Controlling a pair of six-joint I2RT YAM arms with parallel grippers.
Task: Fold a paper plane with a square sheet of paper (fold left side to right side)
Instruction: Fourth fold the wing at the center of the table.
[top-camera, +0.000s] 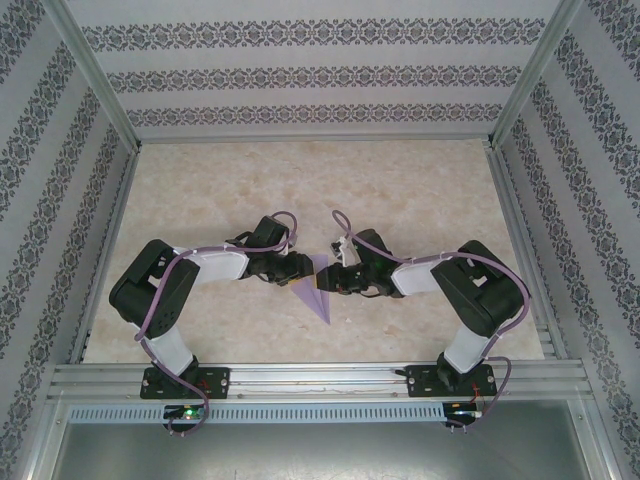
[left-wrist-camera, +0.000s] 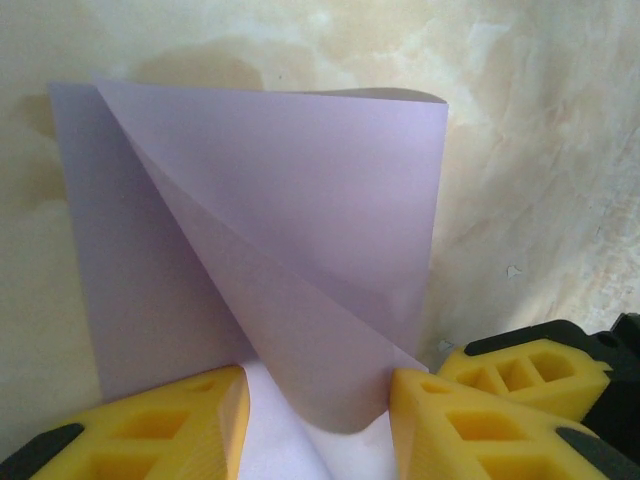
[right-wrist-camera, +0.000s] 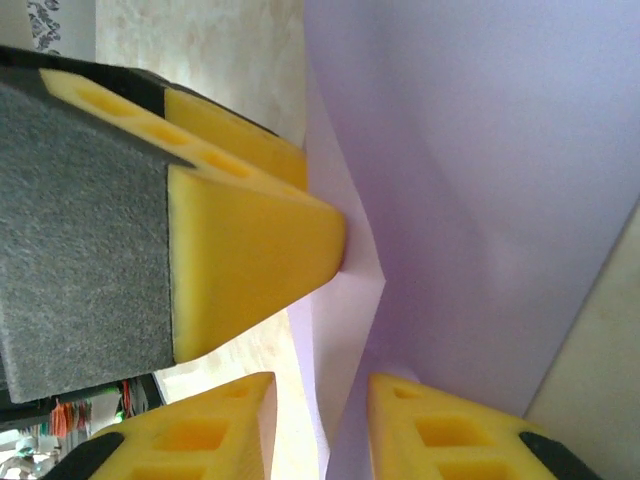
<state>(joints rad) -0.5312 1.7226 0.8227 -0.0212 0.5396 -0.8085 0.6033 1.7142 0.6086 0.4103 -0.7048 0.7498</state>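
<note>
- Top view: the paper (top-camera: 318, 290) lies at centre frame on the table (top-camera: 420, 190), between the left gripper (top-camera: 292, 270) and right gripper (top-camera: 342, 280), so both can reach it.
- Left wrist: the left gripper (left-wrist-camera: 318, 400), lower frame, is part open and grips nothing. Its tips apparently pin the paper (left-wrist-camera: 300, 200) while one flap curls up.
- Right wrist: the right gripper (right-wrist-camera: 322, 400), bottom frame, has its jaws apart astride the paper (right-wrist-camera: 480, 200) edge, unclamped, probably placed to pinch it.

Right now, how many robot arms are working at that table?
2. The left arm stands at the near-left edge of the table, the right arm at its near-right edge; both reach inward to the lavender paper between them. None seems hidden.
</note>
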